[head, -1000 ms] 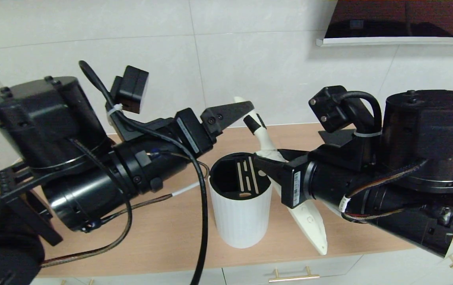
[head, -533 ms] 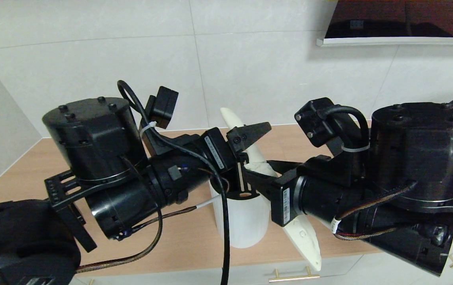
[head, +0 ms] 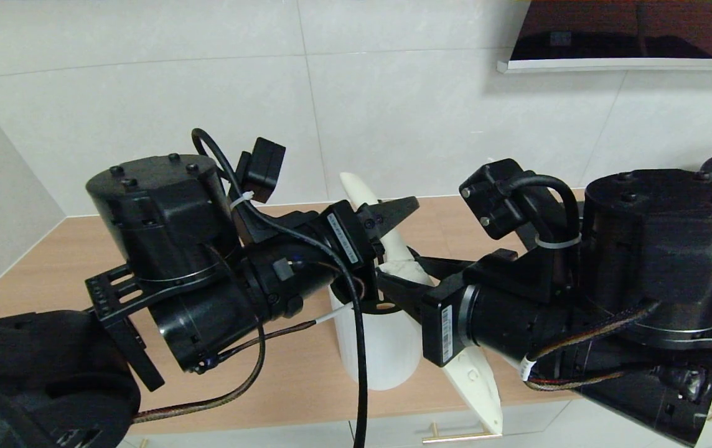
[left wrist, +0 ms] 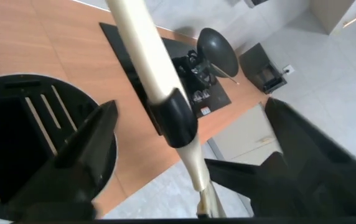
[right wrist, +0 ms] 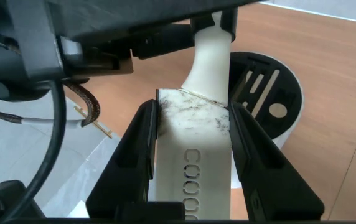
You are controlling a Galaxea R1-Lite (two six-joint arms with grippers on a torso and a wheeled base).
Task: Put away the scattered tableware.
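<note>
R gripper (right wrist: 193, 115) clamped on spatula (right wrist: 193, 158) blade. L wrist cam: L gripper (left wrist: 190, 107) fingers apart, flanking the handle w/o contact. Head cam: both over holder (head: 381, 354).

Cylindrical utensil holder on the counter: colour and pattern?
The white ribbed holder has a black slotted insert; wrist views show it best.

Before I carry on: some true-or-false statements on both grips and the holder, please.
1. The right gripper is shut on the wide part of the cream plastic spatula. True.
2. The left gripper clamps the spatula's handle. False: its jaws stand open either side of it.
3. The spatula already stands in the white ribbed cylindrical holder. False: it is held outside it.
4. The holder stands upright on the wooden counter. True.
</note>
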